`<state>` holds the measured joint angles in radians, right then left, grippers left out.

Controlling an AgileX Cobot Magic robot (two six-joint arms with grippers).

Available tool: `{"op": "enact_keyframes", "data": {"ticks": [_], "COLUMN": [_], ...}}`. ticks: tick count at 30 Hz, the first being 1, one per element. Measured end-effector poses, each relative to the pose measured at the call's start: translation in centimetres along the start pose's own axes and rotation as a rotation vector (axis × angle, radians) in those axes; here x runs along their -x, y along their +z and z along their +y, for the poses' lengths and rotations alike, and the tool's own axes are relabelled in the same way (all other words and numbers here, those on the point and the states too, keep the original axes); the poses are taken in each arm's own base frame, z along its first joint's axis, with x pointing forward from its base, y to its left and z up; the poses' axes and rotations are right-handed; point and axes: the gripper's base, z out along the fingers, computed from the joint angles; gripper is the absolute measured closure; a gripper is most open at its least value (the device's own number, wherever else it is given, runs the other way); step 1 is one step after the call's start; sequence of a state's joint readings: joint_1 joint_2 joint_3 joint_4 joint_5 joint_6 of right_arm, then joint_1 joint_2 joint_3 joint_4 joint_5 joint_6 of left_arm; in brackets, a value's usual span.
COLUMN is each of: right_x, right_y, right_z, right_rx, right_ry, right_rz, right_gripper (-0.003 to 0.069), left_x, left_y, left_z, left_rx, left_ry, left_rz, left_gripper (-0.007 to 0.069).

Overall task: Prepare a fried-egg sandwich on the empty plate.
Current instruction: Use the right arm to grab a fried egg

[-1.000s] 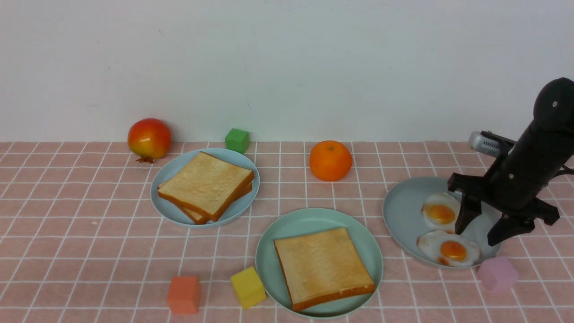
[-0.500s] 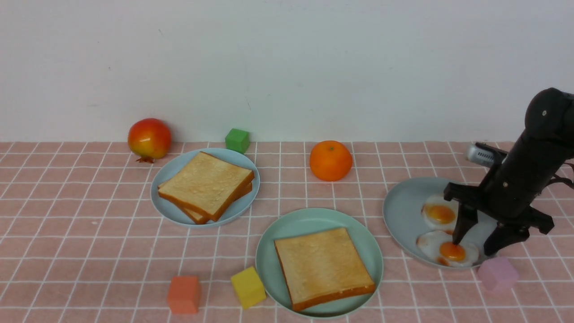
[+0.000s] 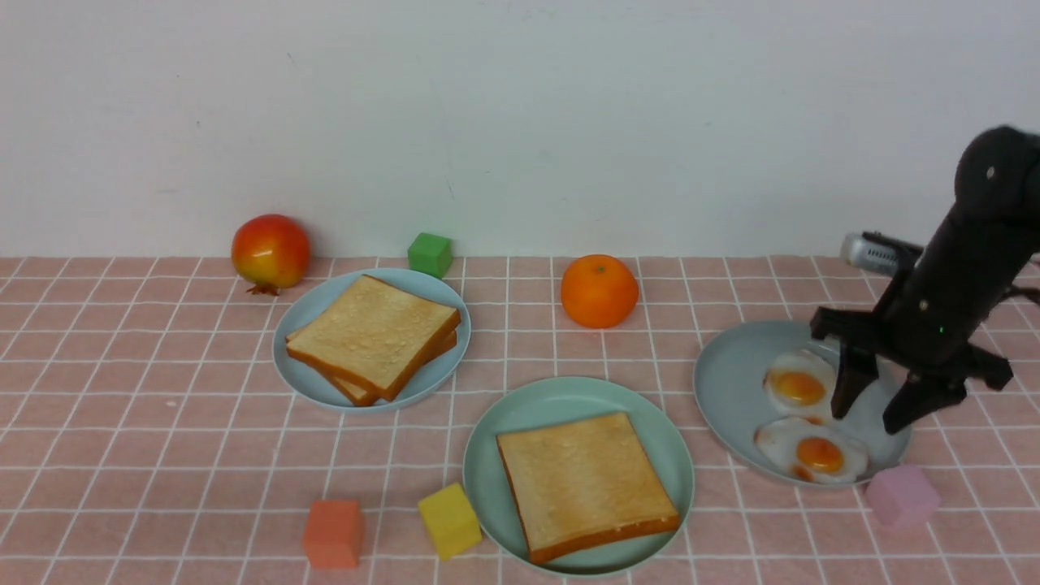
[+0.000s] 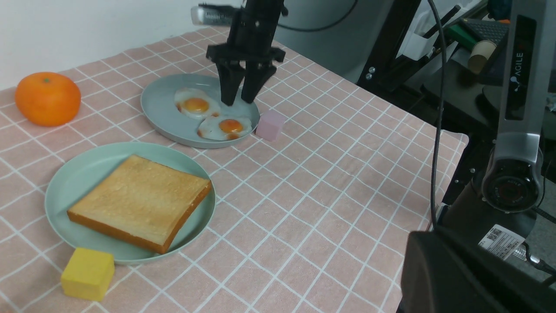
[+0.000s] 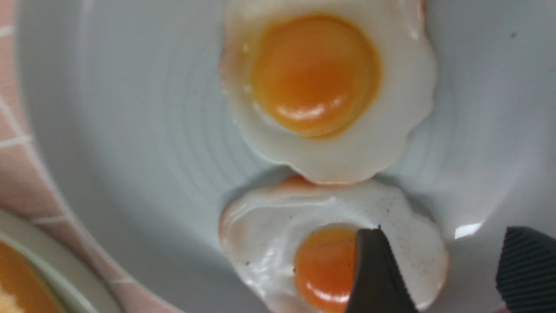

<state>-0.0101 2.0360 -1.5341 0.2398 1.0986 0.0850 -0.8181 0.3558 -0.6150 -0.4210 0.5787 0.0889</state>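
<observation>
One toast slice (image 3: 585,483) lies flat on the mint-green plate (image 3: 520,422) at the front centre. Two more slices (image 3: 374,337) are stacked on the pale blue plate (image 3: 301,325) behind it to the left. Two fried eggs lie on the grey-blue plate (image 3: 731,390) on the right, a far egg (image 3: 798,383) and a near egg (image 3: 812,451). My right gripper (image 3: 868,421) hangs open just above that plate's right half, one finger over the near egg's yolk (image 5: 323,267), holding nothing. My left gripper is only a dark bulk (image 4: 456,269) in its wrist view, shut.
A red fruit (image 3: 270,252), a green cube (image 3: 430,253) and an orange (image 3: 599,290) stand along the back. A pink cube (image 3: 900,494) sits against the egg plate's near right rim. A yellow cube (image 3: 449,520) and an orange-red cube (image 3: 332,532) lie front left.
My right gripper dipped until a finger touched the near egg's yolk, then rose again with its jaws slightly narrower. Both eggs stayed on their plate.
</observation>
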Motion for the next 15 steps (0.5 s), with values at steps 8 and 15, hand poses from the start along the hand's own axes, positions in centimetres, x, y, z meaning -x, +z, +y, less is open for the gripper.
{"op": "enact_keyframes", "data": {"ticks": [8, 15], "right_x": [-1.4, -2.9], "right_y": [0.4, 2.2], "right_z": [4.9, 8.4], "right_rx": [-0.086, -0.168], "right_ry": [-0.201, -0.364], "right_rz": [-0.021, -0.005], "right_gripper": [0.0249, 0.0189], "left_x": [0.0, 0.0], "left_y": [0.0, 0.0], "left_z": [0.0, 0.0], "left_rx": [0.000, 0.000], "left_ry": [0.000, 0.000], "left_rz": [0.000, 0.000], "left_gripper": [0.0613, 0.0613]}}
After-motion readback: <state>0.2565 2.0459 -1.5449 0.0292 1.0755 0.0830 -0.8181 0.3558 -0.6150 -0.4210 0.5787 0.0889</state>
